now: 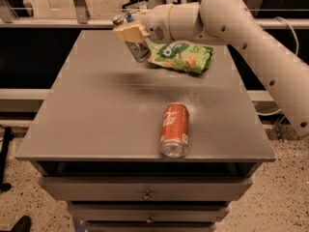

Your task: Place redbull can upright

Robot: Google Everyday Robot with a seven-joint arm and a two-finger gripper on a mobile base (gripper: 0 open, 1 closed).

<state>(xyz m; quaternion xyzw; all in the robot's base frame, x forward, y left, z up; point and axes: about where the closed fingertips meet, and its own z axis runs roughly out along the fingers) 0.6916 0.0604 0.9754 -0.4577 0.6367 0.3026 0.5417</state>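
The redbull can is a slim silver can with blue patches. It hangs tilted in the air above the far middle of the grey table, its top pointing up and left. My gripper is shut on the redbull can, with cream-coloured fingers clamped across its upper half. The can's lower end sits just left of the green bag. The white arm reaches in from the right.
A green snack bag lies at the far side of the table. An orange soda can lies on its side near the front edge, one end toward the camera. Drawers sit under the tabletop.
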